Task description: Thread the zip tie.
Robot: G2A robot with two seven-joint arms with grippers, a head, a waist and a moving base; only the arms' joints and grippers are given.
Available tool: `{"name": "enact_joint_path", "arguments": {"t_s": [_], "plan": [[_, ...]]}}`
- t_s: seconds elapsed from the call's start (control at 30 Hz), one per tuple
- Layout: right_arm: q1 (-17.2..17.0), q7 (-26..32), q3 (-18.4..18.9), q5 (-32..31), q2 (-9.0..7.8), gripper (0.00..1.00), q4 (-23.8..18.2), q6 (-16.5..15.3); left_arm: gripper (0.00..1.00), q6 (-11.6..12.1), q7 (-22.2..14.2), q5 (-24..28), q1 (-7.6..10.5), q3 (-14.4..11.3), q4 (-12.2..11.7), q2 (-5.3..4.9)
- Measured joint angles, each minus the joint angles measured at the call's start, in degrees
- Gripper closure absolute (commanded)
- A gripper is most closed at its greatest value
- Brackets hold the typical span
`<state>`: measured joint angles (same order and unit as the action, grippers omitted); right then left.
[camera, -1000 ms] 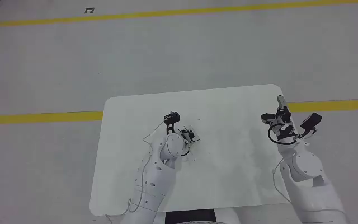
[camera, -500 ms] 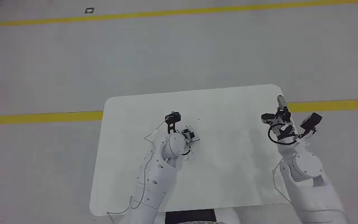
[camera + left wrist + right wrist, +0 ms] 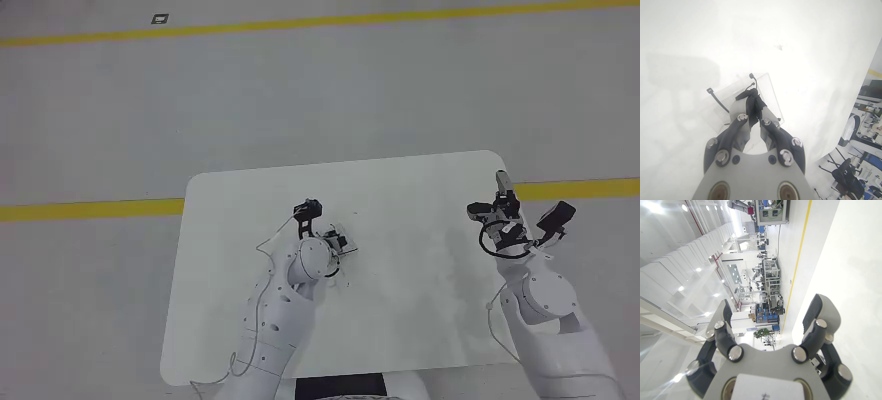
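my left gripper pinches a zip tie

my left gripper has its fingers pressed tight together on the thin black zip tie. the tie's end sticks out past my fingertips, over a clear plate that lies on the white table. another zip tie lies by the plate's edge, just beside my fingers. my right gripper is near the table's right edge, well apart from the plate. its fingers are spread wide and hold nothing.
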<state>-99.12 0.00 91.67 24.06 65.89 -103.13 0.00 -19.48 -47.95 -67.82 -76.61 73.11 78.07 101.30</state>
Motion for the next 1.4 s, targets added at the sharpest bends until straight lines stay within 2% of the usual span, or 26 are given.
{"name": "enact_joint_path", "arguments": {"t_s": [0.27, 0.37, 0.5, 0.63, 0.8, 1.07, 1.27, 1.4], "plan": [[0.00, 0.00, 0.00, 0.00, 0.00, 0.00, 0.00, 0.00, 1.00, 0.00, -0.74, -0.43, -2.86, -0.52, 5.16, -1.10], [0.00, 0.00, 0.00, 0.00, 0.00, 0.00, 0.00, 0.00, 1.00, 0.00, -1.42, -0.19, -4.60, -0.46, 7.92, -1.68], [0.00, 0.00, 0.00, 0.00, 0.00, 0.00, 0.00, 0.00, 1.00, 0.00, -2.57, -0.24, -7.68, -0.86, 12.92, -2.62], [0.00, 0.00, 0.00, 0.00, 0.00, 0.00, 0.00, 0.00, 1.00, 0.00, -1.94, 0.17, -10.59, -1.15, 17.19, -3.10], [0.00, 0.00, 0.00, 0.00, 0.00, 0.00, 0.00, 0.00, 1.00, 0.00, 0.50, 1.77, -12.01, -1.70, 18.94, -3.32], [0.00, 0.00, 0.00, 0.00, 0.00, 0.00, 0.00, 0.00, 1.00, 0.00, 1.58, 3.94, -12.41, -2.11, 19.56, -3.53], [0.00, 0.00, 0.00, 0.00, 0.00, 0.00, 0.00, 0.00, 1.00, 0.00, -0.83, 4.47, -13.57, -1.18, 22.62, -3.65], [0.00, 0.00, 0.00, 0.00, 0.00, 0.00, 0.00, 0.00, 1.00, 0.00, -4.18, 5.15, -14.36, 0.48, 25.24, -3.77]]}}
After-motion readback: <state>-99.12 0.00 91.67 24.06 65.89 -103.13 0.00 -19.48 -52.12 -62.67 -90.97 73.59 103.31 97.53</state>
